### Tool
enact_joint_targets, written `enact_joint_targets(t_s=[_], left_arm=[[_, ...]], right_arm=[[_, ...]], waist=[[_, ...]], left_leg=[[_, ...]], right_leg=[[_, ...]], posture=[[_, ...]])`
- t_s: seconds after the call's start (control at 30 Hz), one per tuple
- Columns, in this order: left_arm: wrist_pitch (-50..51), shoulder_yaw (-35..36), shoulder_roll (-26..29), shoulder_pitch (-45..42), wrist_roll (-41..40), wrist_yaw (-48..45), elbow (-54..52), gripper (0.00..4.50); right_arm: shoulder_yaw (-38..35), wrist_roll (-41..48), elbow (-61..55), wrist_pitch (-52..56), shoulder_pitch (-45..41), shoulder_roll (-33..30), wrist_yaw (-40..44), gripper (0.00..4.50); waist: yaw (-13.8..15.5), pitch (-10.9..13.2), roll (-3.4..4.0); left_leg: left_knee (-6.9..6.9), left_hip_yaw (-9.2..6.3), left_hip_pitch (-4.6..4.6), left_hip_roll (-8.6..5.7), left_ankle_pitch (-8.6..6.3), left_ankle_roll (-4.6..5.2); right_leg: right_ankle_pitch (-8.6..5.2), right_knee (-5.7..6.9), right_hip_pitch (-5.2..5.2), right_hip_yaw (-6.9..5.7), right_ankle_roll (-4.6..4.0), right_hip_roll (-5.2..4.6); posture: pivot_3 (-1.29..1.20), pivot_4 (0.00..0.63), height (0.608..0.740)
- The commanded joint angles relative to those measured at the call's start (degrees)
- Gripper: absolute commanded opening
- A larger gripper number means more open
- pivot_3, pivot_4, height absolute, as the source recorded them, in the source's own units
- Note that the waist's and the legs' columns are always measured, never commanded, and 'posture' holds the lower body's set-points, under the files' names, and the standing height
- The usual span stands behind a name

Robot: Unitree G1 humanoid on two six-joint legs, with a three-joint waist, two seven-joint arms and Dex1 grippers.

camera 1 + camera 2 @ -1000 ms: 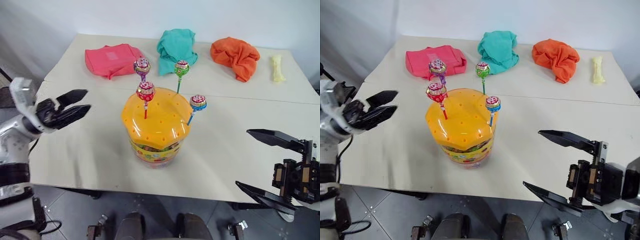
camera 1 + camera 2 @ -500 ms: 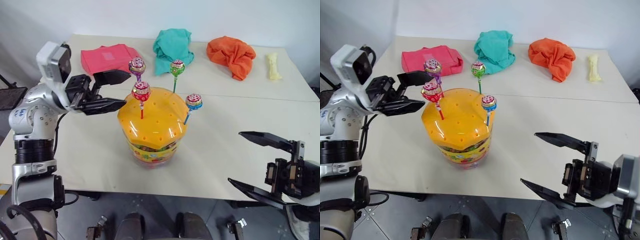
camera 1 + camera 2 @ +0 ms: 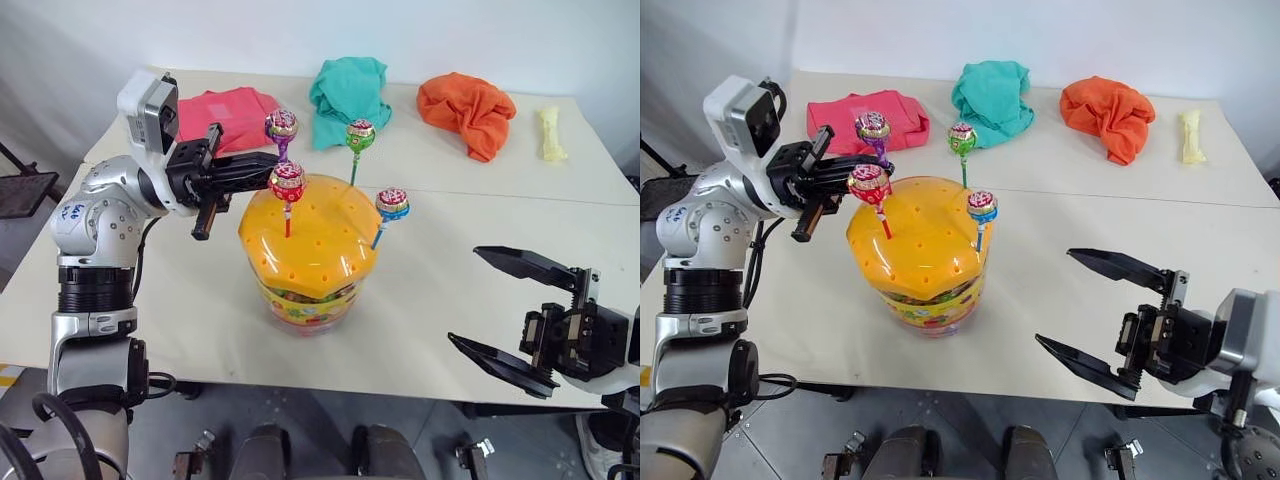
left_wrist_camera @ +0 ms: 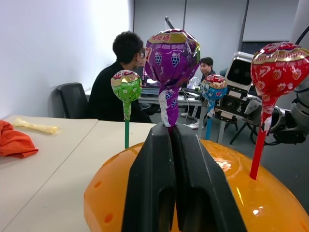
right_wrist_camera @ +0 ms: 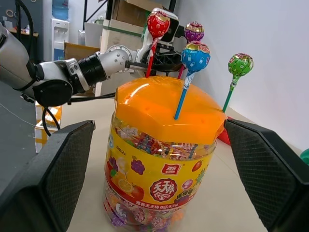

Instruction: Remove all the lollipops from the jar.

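The jar is a clear tub with a domed orange-yellow lid, standing mid-table. Four lollipops stand upright in the lid's holes: purple, red, green and blue. My left gripper reaches in from the left over the lid's far left edge. In the left wrist view its fingers are shut on the purple lollipop's stick, just under the candy. My right gripper hangs open to the right of the jar, near the table's front edge, with nothing between its fingers.
A pink cloth, a teal cloth and an orange cloth lie along the back of the table, with a pale yellow stick-shaped thing at the far right. Two people sit in the room behind.
My left gripper has swung right and up from beside the jar to the purple lollipop and shut on its stick. The right gripper has stayed open and nearly still.
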Motion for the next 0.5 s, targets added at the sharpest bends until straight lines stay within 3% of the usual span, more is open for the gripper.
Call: enact_joint_targets(t_s=[0.03, 0.2, 0.37, 0.5], left_arm=[[2.8, 7.4, -1.9, -4.2, -5.9, 6.2, 3.7, 0.01], [7.3, 18.6, 0.4, -5.5, -11.0, 17.6, 12.2, 0.01], [5.8, 16.1, 12.6, 6.5, 3.0, 25.1, 18.5, 0.01], [6.9, 15.4, 19.0, 17.7, 9.9, 29.7, 20.4, 0.01]], right_arm=[[0.9, 0.3, -0.7, -0.6, -1.3, 1.0, -1.5, 4.5], [2.1, 0.4, 0.0, -0.8, -3.4, 1.4, -1.8, 4.5], [3.3, 0.1, 2.1, -0.7, -5.3, 0.8, 1.0, 4.5], [4.4, -0.9, 5.1, -0.9, -6.5, -0.1, 4.7, 4.5]], waist=[[0.0, 0.0, 0.0], [-0.7, 0.0, 0.0], [-1.8, 0.0, 0.02], [-1.3, 0.0, -0.06]], left_leg=[[0.01, 0.0, 0.0, 0.0, 0.0, 0.0], [0.06, -0.55, -0.03, 0.01, 0.0, 0.0], [-0.25, -0.66, 0.27, -0.07, 0.0, -0.01], [-0.17, -0.74, 0.14, -0.06, 0.0, -0.02]], right_leg=[[0.0, 0.0, 0.0, 0.0, 0.0, 0.0], [0.0, 0.03, -0.01, -0.02, 0.0, -0.01], [0.0, 0.11, 0.0, 0.07, 0.0, 0.01], [0.0, 0.08, -0.04, 0.05, 0.0, 0.03]], posture=[[0.0, 0.15, 0.74], [0.0, 0.15, 0.74], [0.0, 0.15, 0.74], [0.0, 0.15, 0.74]])
